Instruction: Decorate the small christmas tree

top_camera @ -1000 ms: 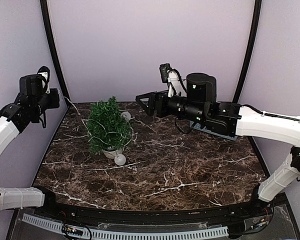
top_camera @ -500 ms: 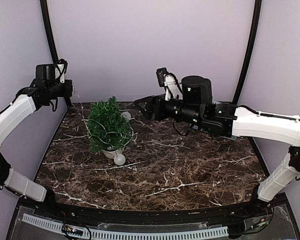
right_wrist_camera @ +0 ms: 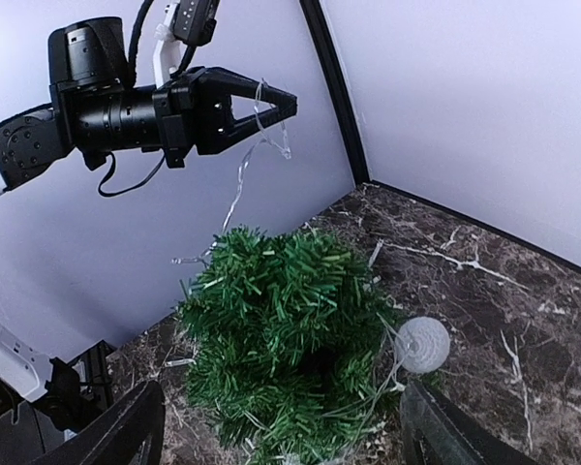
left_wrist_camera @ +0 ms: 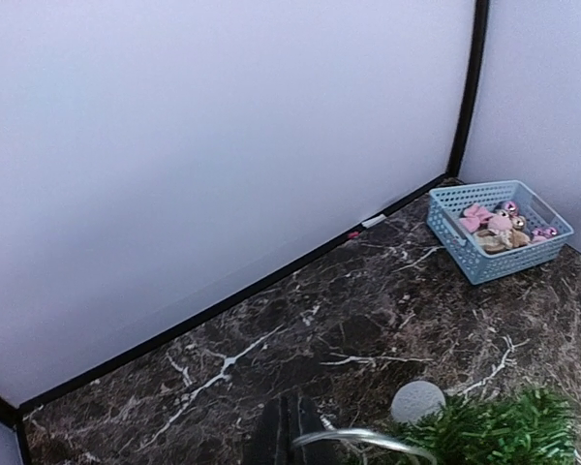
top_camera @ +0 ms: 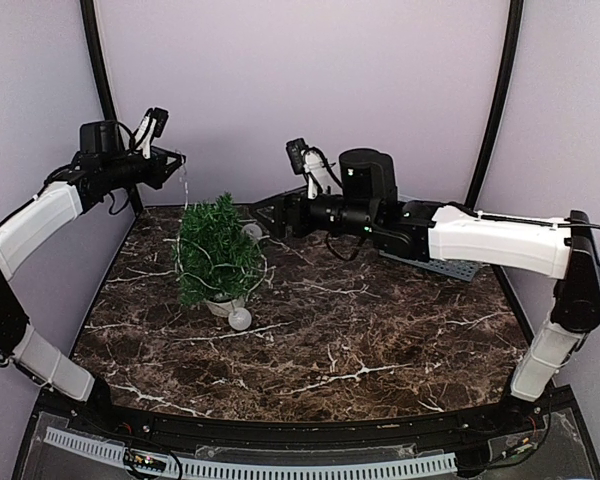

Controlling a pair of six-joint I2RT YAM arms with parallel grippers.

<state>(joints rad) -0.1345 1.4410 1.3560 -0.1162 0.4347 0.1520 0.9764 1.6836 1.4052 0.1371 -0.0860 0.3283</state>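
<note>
On the dark marbled table (top_camera: 380, 340), we see the small christmas tree (top_camera: 216, 250) standing upright in its white pot (top_camera: 223, 306) toward the far left, the right gripper (right_wrist_camera: 283, 431) spread wide near its right side and the left gripper (right_wrist_camera: 289, 103) high above its tip, pressed together on a thin light string (right_wrist_camera: 234, 194) that trails down into the branches. We judge the tree light and easily tipped, its needles soft and springy, so any steadying hold belongs at the stiff pot rather than the foliage; a white ball (top_camera: 240, 319) lies against the pot's near side
</note>
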